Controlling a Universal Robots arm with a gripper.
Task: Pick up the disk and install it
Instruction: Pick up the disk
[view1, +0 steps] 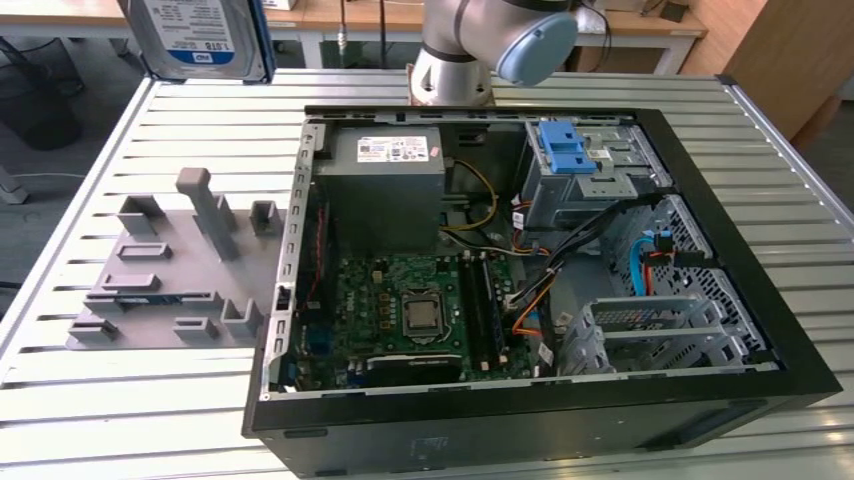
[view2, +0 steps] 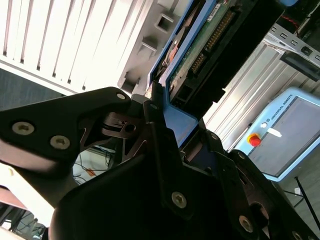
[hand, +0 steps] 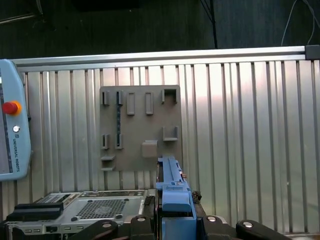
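- The slatted metal table (view1: 160, 400) carries everything. The open computer case (view1: 534, 425) lies on its side on it, with a grey fixture rack (view1: 160, 270) just beside it at the exterior view's left.
- Inside the case, the drive cage (view1: 627, 185) with its blue latch (view1: 571, 150) sits at the far corner, at the exterior view's right. A bundle of cables (view1: 561, 250) runs close beside it.
- The disk (view1: 200, 35) hangs upright in the air above the table's far edge at the exterior view's left, label toward the camera. It is well apart from the case.
- The gripper (view2: 181, 127) has its black fingers (view2: 157, 145) clamped on the disk's blue carrier frame, near one end. The board side and connector stick out beyond them.
- I judge the step in hand to be carrying the disk:
  - With so much of the disk overhanging, slow wrist turns would keep it from slipping or twisting.
  - A high path over the rack's posts and the case wall looks safest.
  - The cables by the cage are the likeliest snag.
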